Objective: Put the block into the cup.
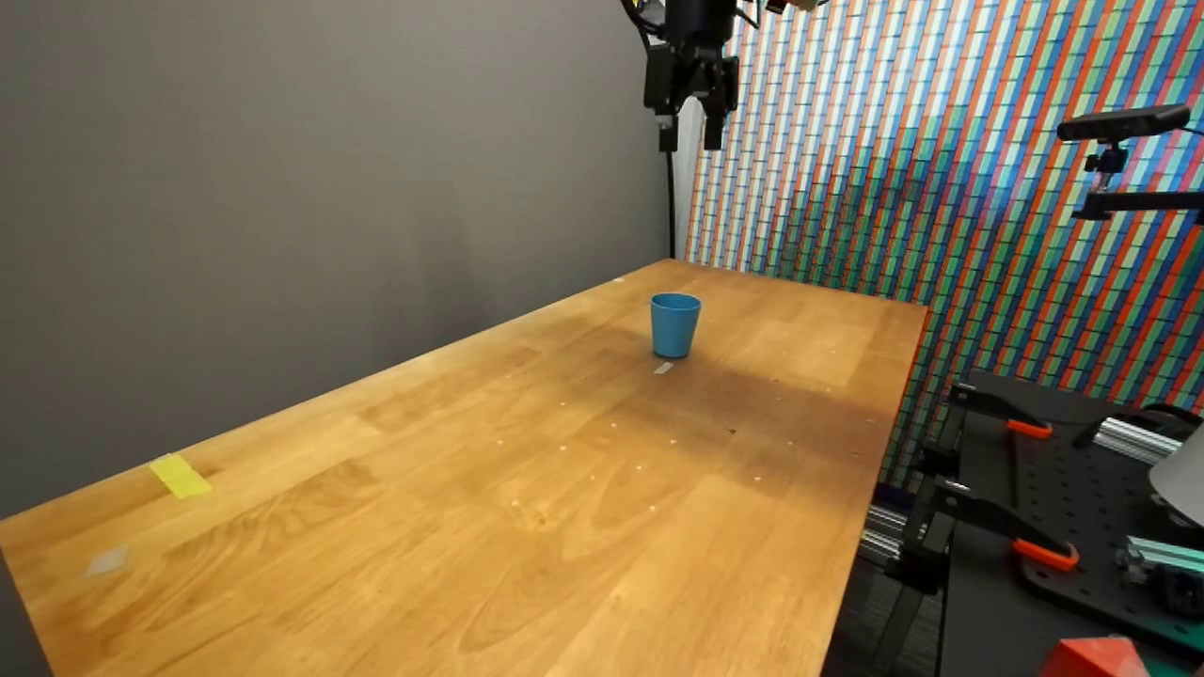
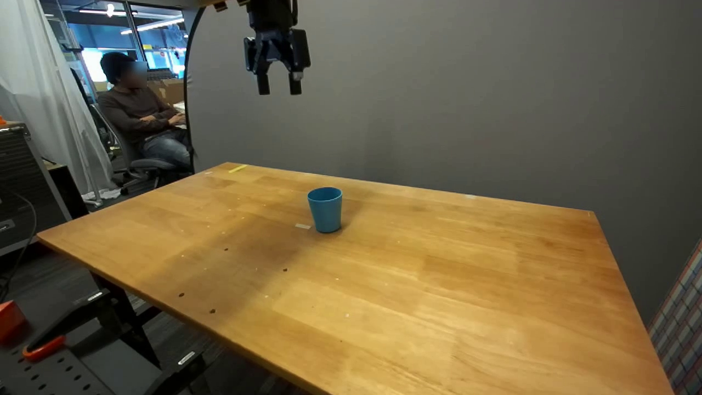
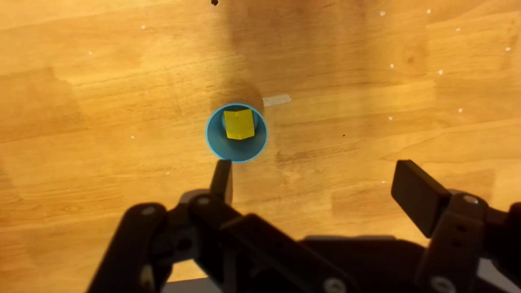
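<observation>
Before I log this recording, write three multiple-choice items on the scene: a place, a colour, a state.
1. Where is the yellow block relative to the cup?
A) beside it
B) inside it
C) underneath it

2. What colour is the cup?
A) red
B) white
C) blue

3. How does the Robotiq gripper stand?
A) open and empty
B) shut on the block
C) shut on the cup

1 B: the wrist view looks down on the block within the cup.
2 C: it is blue in all three views.
3 A: both exterior views show its jaws apart, nothing between.
</observation>
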You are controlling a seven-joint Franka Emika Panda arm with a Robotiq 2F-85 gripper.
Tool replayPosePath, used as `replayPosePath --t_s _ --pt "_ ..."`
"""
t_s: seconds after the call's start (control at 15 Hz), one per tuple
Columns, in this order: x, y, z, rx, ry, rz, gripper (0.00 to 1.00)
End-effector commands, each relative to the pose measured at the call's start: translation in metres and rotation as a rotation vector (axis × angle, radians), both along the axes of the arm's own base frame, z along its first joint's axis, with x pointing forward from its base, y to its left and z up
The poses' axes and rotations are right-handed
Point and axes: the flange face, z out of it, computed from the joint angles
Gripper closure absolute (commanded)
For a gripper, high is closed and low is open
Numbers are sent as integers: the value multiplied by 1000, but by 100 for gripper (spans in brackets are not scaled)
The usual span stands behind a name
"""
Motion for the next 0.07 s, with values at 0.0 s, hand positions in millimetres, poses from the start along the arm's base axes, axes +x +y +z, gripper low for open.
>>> replayPosePath --t_s 0.0 --pt "-1 0 0 0 3 3 0"
